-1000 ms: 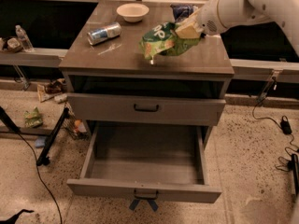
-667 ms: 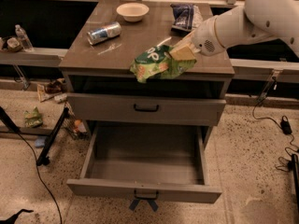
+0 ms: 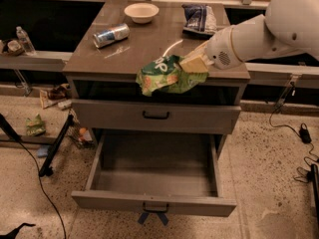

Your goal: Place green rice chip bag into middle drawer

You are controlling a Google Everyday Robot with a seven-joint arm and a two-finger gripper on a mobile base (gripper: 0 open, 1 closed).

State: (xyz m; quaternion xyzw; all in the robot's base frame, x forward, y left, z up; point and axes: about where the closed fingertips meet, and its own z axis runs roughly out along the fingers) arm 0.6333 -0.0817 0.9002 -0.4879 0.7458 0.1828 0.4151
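Clutter, a can (image 3: 110,35), is left at ten o'clock on the bench (image 3: 89,59). The middle drawer (image 3: 154,203) is pulled open at six o'clock, ready to receive. The green rice chip bag (image 3: 167,76) is held at the bench's front edge, gripped by the closed hand (image 3: 195,62) at one o'clock.

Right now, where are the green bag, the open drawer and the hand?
green bag (image 3: 162,76): camera view, middle of its crumpled front.
open drawer (image 3: 154,171): camera view, its bare floor.
hand (image 3: 193,63): camera view, between the fingertips, shut on the green bag at the front edge of the cabinet top (image 3: 144,46).
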